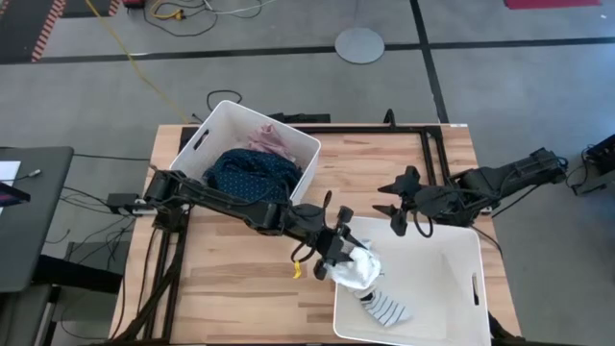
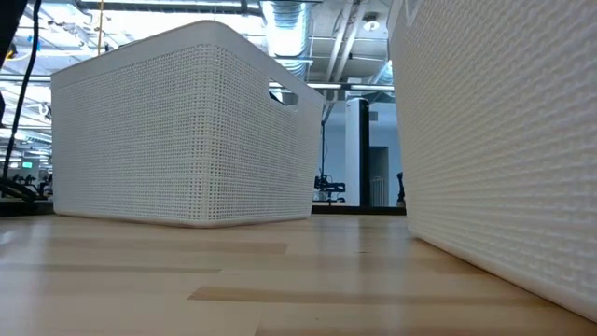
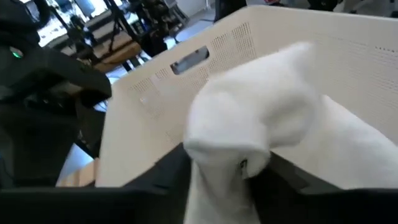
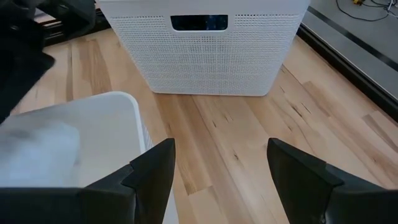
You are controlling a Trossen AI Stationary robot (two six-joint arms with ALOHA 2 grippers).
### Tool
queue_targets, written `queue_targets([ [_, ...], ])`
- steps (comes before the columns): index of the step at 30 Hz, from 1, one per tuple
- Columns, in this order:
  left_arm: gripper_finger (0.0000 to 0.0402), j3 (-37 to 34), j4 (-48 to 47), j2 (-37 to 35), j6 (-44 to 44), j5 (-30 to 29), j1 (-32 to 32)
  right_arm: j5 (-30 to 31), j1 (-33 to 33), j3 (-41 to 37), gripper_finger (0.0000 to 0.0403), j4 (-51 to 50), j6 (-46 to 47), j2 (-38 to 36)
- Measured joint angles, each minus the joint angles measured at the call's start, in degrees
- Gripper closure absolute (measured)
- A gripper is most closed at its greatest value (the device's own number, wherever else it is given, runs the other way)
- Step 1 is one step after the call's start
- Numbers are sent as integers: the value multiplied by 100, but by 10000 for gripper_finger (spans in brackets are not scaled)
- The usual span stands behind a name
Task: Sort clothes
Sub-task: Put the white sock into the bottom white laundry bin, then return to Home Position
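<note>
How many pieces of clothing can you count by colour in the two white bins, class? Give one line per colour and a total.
Navy dotted garment, in the far-left bin: 1
Pink garment, same bin: 1
White sock, at the left gripper, over the near-right bin: 1
Striped sock, in that bin: 1
Total: 4

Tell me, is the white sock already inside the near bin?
Partly: the white sock hangs over the bin's rim, between the left gripper's jaws.

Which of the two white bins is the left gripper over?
The near-right bin, holding a striped sock. The left gripper holds a white sock over its edge; the other bin holds larger garments.
</note>
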Motion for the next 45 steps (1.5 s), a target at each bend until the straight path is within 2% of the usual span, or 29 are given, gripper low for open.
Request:
queue_targets([
  [5,183,0,-201,-13,-131,0,0,2,0,0,132,-3,-16,0],
  [9,139,-7,-368,-106,-203,5,-3,2,7,0,132,-2,-13,0],
  [15,126,-9,-440,-615,-116,130,-66,0,24,0,132,-1,-13,0],
  [21,127,-4,-1473,-1444,141,-88,-162,-2,81,0,132,2,-9,-2],
  [27,127,-2,-3171,-2361,15,-1091,-380,-18,265,-2,132,73,-40,-2],
  [35,127,-4,-4779,-3404,-707,-2956,-1000,-15,358,-2,132,771,-632,-2],
  [40,127,-36,-5482,-4014,-1346,-3957,-1515,-17,365,-2,132,1381,-1290,-2],
  [45,127,-441,-5749,-4698,-1847,-4910,-2154,-16,635,-2,132,2046,-2191,-96],
])
